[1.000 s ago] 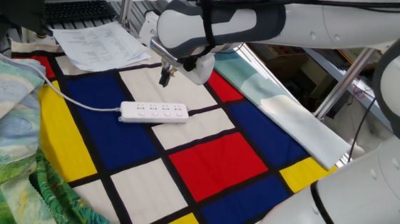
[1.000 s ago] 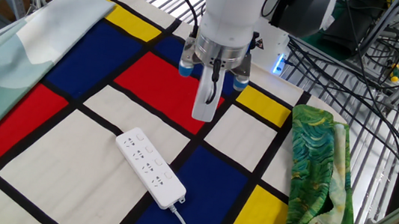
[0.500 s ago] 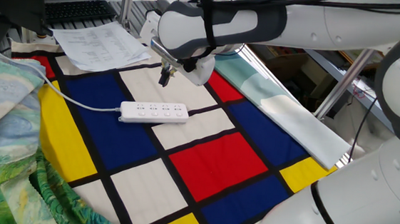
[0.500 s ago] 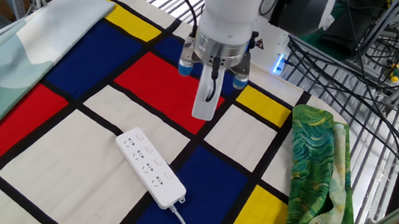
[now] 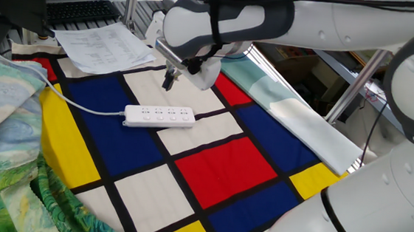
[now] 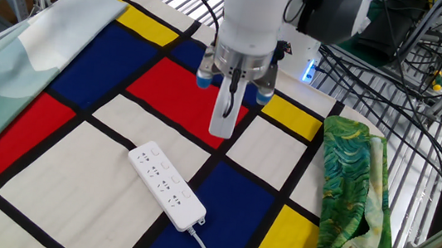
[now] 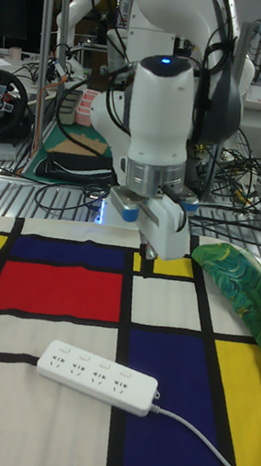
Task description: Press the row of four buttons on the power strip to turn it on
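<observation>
The white power strip [image 5: 159, 116] [image 6: 166, 184] [image 7: 97, 378] lies flat across a white and a blue block of the chequered cloth. Its thin cord [image 5: 75, 104] runs off to one side. The four buttons [image 5: 160, 113] show as a row of small marks along its top face. My gripper [image 5: 169, 80] [image 6: 221, 129] [image 7: 150, 252] hangs above the cloth, just beyond the strip and apart from it, pointing down. Its fingers sit together with no gap, and nothing is held between them.
Paper sheets [image 5: 103, 45] lie at the cloth's far corner. A green patterned fabric [image 5: 3, 122] [image 6: 354, 185] is bunched along one side. A pale teal folded cloth [image 5: 296, 112] [image 6: 21, 47] lines the other. Wire shelving and cables [image 6: 379, 58] stand behind the arm.
The gripper has drifted very slightly sideways and down. The power strip has not moved.
</observation>
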You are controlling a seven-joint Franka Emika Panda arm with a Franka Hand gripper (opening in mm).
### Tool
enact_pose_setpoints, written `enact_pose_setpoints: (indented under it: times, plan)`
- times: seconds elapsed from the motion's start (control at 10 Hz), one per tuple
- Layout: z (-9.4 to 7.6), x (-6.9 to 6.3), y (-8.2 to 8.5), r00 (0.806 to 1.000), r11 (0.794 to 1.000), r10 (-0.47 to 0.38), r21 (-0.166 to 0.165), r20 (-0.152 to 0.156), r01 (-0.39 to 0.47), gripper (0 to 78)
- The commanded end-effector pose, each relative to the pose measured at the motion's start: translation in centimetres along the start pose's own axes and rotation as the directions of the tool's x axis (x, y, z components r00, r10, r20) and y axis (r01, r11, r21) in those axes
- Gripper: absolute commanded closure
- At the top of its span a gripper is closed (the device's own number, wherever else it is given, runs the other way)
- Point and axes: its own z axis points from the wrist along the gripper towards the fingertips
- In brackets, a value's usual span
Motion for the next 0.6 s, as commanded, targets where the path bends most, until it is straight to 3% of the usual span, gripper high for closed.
enact_pose_setpoints:
  times: [0.1,0.6]
  plan:
    - [1.4,0.7,0.9,0.999,0.999,0.052,0.0,0.001,-0.052,77.6]
    - [3.8,1.2,2.0,0.993,0.993,0.114,0.002,0.011,-0.114,77.6]
